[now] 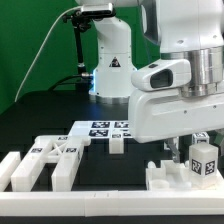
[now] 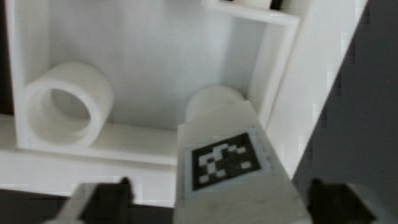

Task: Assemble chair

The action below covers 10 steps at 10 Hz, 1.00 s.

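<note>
My gripper (image 2: 217,203) points down at the exterior view's lower right (image 1: 192,152). Between its jaws stands a white chair bar with a square tag (image 2: 222,152), also seen in the exterior view (image 1: 205,160). A gap shows between each dark finger (image 2: 107,202) and the bar, so the jaws stand apart from it. Under the bar lies a white boxy chair piece (image 2: 285,70) with a round ring (image 2: 64,102) inside; it also shows in the exterior view (image 1: 168,180). More tagged chair parts (image 1: 42,160) lie at the lower left, and a small cube (image 1: 117,144) stands mid-table.
The marker board (image 1: 100,128) lies flat on the black table behind the cube. The arm's white base (image 1: 110,65) stands at the back. A low white rail (image 1: 100,192) runs along the front edge. A green wall is behind.
</note>
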Tool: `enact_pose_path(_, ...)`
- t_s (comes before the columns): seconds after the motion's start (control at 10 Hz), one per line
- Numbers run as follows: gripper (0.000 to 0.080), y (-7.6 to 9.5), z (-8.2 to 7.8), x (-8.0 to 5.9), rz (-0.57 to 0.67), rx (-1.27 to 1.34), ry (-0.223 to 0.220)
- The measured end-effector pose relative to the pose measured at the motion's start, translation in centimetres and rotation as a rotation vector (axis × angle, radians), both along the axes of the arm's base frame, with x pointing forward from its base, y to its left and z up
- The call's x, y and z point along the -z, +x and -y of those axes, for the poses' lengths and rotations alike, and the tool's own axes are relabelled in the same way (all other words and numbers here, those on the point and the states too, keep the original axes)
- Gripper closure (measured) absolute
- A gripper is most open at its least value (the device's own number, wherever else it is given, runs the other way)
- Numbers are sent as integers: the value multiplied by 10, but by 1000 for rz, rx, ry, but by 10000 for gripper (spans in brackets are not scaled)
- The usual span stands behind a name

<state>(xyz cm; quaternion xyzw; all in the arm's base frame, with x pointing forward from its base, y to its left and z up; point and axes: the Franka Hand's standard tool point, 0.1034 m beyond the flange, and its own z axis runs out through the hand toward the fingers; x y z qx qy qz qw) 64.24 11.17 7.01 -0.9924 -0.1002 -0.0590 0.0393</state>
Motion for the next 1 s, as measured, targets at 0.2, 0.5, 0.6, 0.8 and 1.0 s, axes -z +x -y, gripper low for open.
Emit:
enact_pose_path(0.2,513,0,-1,0,-11,112,16)
enact_pose_path(0.5,512,0,-2,0,-32,340,41)
enact_pose_path(0.6,512,0,-4,1,-44,470,55)
enact_pose_path(0.8,512,-1,-8,0,-77,818,89)
enact_pose_path(1.0,512,-2,-16,-1,-141,1274,140)
